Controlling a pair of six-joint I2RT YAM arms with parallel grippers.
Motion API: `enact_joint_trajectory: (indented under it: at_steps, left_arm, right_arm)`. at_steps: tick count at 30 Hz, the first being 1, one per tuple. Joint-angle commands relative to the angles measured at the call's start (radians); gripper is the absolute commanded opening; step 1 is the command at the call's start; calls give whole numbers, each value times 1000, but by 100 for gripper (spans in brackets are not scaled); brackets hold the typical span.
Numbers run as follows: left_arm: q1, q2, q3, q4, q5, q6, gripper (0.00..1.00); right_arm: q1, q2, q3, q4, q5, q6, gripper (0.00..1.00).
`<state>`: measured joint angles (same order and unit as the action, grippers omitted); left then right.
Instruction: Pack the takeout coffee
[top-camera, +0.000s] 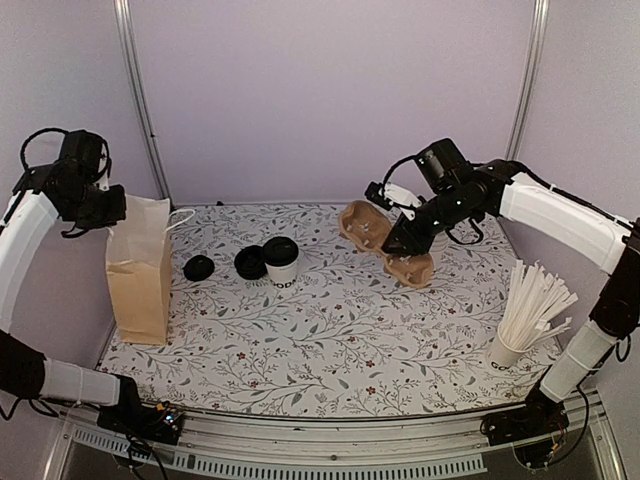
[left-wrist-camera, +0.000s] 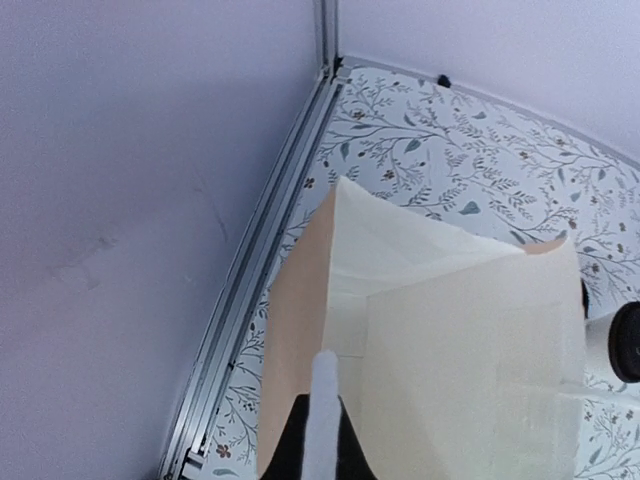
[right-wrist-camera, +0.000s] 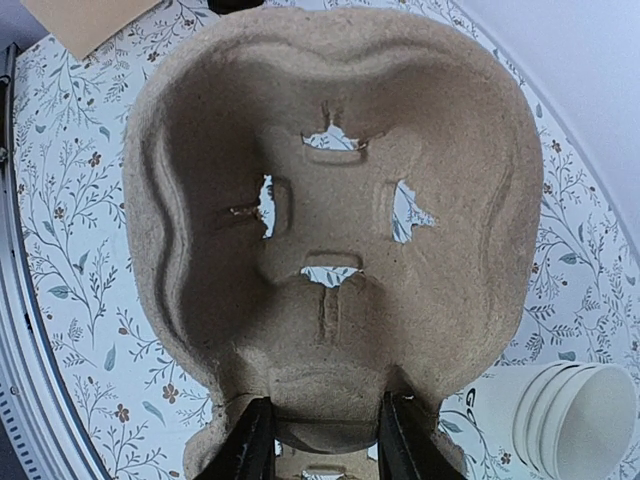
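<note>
The takeout coffee (top-camera: 281, 260), a white cup with a black lid, stands on the floral table left of centre. No gripper touches it. My left gripper (top-camera: 110, 210) is high at the far left, shut on the top rim of an upright brown paper bag (top-camera: 140, 265). In the left wrist view the gripper (left-wrist-camera: 323, 420) pinches a pale edge of the bag (left-wrist-camera: 450, 360), whose mouth gapes open. My right gripper (top-camera: 397, 243) holds a moulded pulp cup carrier (top-camera: 365, 225) tilted above the table. In the right wrist view the gripper (right-wrist-camera: 325, 410) clamps the carrier (right-wrist-camera: 330, 180) by its narrow middle.
Two loose black lids (top-camera: 199, 267) (top-camera: 249, 262) lie left of the coffee. Lidless white cups (right-wrist-camera: 570, 415) stand stacked upright. A cup of white straws (top-camera: 525, 320) stands near the right edge.
</note>
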<state>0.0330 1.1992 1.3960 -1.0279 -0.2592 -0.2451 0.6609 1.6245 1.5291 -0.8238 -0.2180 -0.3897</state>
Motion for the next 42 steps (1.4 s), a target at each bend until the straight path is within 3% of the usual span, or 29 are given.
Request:
enact_joint_trajectory:
  at_steps: [1, 8, 14, 23, 33, 42]
  left_arm:
    - [-161, -34, 130, -29, 14, 28, 0]
    - [-415, -18, 274, -71, 115, 43, 0]
    - [-623, 74, 391, -133, 100, 22, 0]
    - [-1023, 394, 647, -320, -27, -59, 0]
    - [-1085, 552, 692, -233, 84, 9, 0]
    - [-1131, 538, 577, -74, 187, 151, 0]
  right_arm:
    - [-1, -83, 76, 10, -2, -34, 34]
    - [0, -174, 107, 63, -50, -89, 34]
    - [0, -252, 175, 126, -83, -147, 35]
    - [2, -364, 226, 132, -191, -169, 36]
    - [15, -329, 431, -118, -546, -325, 36]
    - [110, -247, 522, -216, -635, -426, 36]
